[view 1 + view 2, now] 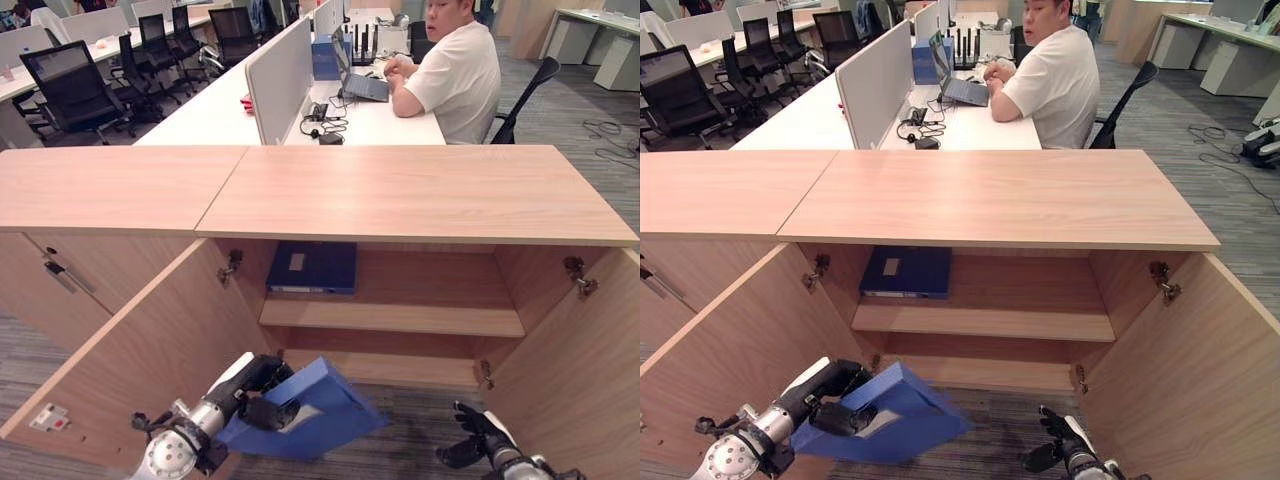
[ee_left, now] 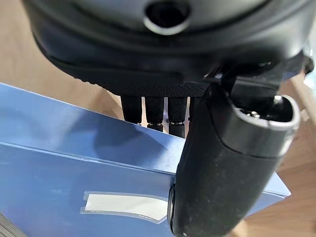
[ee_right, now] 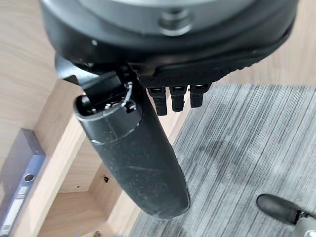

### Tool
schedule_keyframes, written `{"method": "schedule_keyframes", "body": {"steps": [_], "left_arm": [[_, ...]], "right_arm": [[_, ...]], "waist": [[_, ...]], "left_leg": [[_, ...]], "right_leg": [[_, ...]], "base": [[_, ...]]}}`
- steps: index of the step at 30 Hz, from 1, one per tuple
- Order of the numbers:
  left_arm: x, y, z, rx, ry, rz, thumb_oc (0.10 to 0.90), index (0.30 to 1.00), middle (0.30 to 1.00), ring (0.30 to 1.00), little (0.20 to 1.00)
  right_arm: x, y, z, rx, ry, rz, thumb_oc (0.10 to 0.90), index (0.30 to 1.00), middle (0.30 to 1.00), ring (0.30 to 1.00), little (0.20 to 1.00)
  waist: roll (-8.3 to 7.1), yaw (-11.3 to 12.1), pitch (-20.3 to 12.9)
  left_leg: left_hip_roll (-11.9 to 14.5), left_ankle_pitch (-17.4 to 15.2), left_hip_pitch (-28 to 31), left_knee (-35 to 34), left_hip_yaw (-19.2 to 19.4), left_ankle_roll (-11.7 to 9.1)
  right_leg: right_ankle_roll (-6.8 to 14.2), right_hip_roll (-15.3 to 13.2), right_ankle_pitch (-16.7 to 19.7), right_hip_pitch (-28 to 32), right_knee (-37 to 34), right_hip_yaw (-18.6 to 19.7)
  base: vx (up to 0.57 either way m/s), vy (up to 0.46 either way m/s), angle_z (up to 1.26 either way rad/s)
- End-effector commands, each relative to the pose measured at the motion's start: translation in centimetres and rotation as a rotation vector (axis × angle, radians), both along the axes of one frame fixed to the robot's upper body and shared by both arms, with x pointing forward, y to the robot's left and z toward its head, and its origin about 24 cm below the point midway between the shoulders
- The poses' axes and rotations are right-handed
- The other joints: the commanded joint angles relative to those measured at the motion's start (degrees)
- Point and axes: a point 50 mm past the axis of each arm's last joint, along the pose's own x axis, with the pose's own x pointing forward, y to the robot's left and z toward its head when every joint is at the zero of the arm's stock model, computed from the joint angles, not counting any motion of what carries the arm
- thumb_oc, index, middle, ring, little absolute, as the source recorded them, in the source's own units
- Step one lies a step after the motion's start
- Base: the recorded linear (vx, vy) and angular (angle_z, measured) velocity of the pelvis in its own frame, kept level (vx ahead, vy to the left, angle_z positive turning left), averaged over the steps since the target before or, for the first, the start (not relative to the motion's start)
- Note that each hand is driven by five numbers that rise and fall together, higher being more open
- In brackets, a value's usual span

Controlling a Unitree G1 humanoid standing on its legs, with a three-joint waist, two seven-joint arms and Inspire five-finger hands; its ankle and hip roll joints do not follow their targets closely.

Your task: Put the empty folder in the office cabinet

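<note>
Folder (image 1: 305,408), blue, with white label: held low before open office cabinet (image 1: 400,195), below level of lower shelf (image 1: 385,368), tilted, one corner raised toward the opening. Judged stiff and light, being empty; flat smooth covers likely slippery under a pinch, liable to swing or flap open if held by one corner. Best hold judged at spine edge or mid-cover, thumb one side and fingers the other.

Left robot hand (image 1: 243,388): grasping the folder, thumb (image 2: 222,163) laid across near cover beside the label, fingers (image 2: 155,113) curled behind far edge. Grip sits near one end, rest of folder overhanging toward centre.

Right robot hand (image 1: 478,432): low at right, near right door (image 1: 575,370), above carpet, holding nothing; fingers relaxed, touching nothing.

Second blue binder (image 1: 312,267) lying flat on upper shelf (image 1: 420,318), left side; space free beside it. Both doors open wide. Person (image 1: 455,70) seated at bench (image 1: 230,110) behind cabinet, well apart.
</note>
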Motion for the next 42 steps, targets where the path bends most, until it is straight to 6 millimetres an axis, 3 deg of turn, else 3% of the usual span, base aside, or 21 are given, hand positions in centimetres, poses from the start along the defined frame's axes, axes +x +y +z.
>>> {"method": "schedule_keyframes", "body": {"steps": [1,4,5,10,12,18,26,37,42], "left_arm": [[3.5,-0.2,5.2,-0.012,-0.331,-0.029,0.4,0.3,0.3,0.3,0.3],[3.8,-0.8,5.6,-0.036,-0.356,-0.047,0.4,0.3,0.3,0.3,0.3],[4.1,-1.3,5.9,-0.062,-0.369,-0.065,0.4,0.3,0.3,0.3,0.3],[4.7,-2.6,6.3,-0.116,-0.388,-0.109,0.4,0.3,0.3,0.3,0.3],[5.3,-4.0,6.8,-0.144,-0.404,-0.171,0.4,0.3,0.3,0.3,0.3],[6.0,-5.4,7.7,-0.182,-0.43,-0.238,0.4,0.3,0.3,0.3,0.3],[6.8,-6.3,8.0,-0.169,-0.459,-0.269,0.4,0.3,0.3,0.3,0.3],[7.8,-6.9,8.5,-0.143,-0.51,-0.277,0.4,0.3,0.3,0.3,0.3],[8.2,-8.2,9.7,-0.229,-0.546,-0.311,0.4,0.3,0.3,0.3,0.3]], "right_arm": [[5.6,-1.2,4.8,-0.109,-0.253,0.102,0.8,0.9,0.9,0.9,0.9],[7.0,-0.2,6.4,-0.095,-0.334,0.165,0.8,0.9,0.9,0.9,0.9],[7.9,0.9,7.1,-0.075,-0.374,0.227,0.8,0.9,0.9,0.9,0.9],[9.0,3.4,8.3,-0.018,-0.43,0.35,0.8,0.9,0.9,0.9,0.9],[9.8,5.4,8.7,0.009,-0.45,0.449,0.8,0.9,0.9,0.9,0.9],[11.2,8.0,10.3,0.008,-0.52,0.58,0.8,0.9,0.9,0.9,0.9],[11.4,11.2,11.3,0.148,-0.533,0.7,0.8,0.9,0.9,0.9,0.9],[11.3,13.1,11.3,0.187,-0.491,0.821,0.8,0.9,0.9,0.9,0.9],[11.4,13.6,11.0,0.209,-0.481,0.812,0.8,0.9,0.9,0.9,0.9]], "waist": [[-0.73,0.27,-1.17],[-0.74,0.31,-1.18],[-0.83,0.39,-1.07],[-0.89,0.5,-1.18],[-0.85,0.6,-1.3],[-0.74,0.81,-1.39],[-0.82,1.08,-1.54],[-0.95,1.37,-1.75],[-0.93,1.32,-1.89]], "left_leg": [[-1.5,-10.88,5.62,-0.05,-1.84,0.58],[-1.51,-10.72,5.54,-0.05,-1.82,0.58],[-1.57,-10.15,5.28,-0.05,-1.77,0.57],[-1.66,-10.04,5.19,-0.05,-1.75,0.57],[-1.66,-9.98,5.21,-0.05,-1.79,0.52],[-1.66,-9.93,5.26,-0.05,-1.73,0.45],[-1.68,-9.83,5.25,-0.05,-1.65,0.27],[-1.67,-9.85,5.19,-0.05,-1.79,0.14],[-1.65,-9.84,5.28,-0.05,-1.85,0.13]], "right_leg": [[1.51,1.24,-1.68,-2.88,0.45,-3.66],[1.46,1.18,-1.52,-2.99,0.45,-3.63],[1.38,1.15,-1.05,-3.21,0.45,-3.5],[1.3,1.13,-0.99,-3.32,0.45,-3.53],[1.23,1.11,-1.05,-3.28,0.45,-3.54],[1.27,0.97,-1.01,-3.25,0.45,-3.63],[1.3,0.83,-1.12,-3.17,0.45,-3.77],[1.31,0.72,-1.29,-3.1,0.45,-3.97],[1.29,0.71,-1.36,-2.98,0.45,-4.06]], "base": [[0.0,0.0,0.0],[-0.01,-0.001,0.0],[0.0,0.0,0.0],[-0.02,0.0,0.0],[0.0,0.0,0.0],[0.0,0.0,0.0],[0.0,0.0,0.0],[0.0,0.0,0.0],[0.0,0.0,0.0]]}}
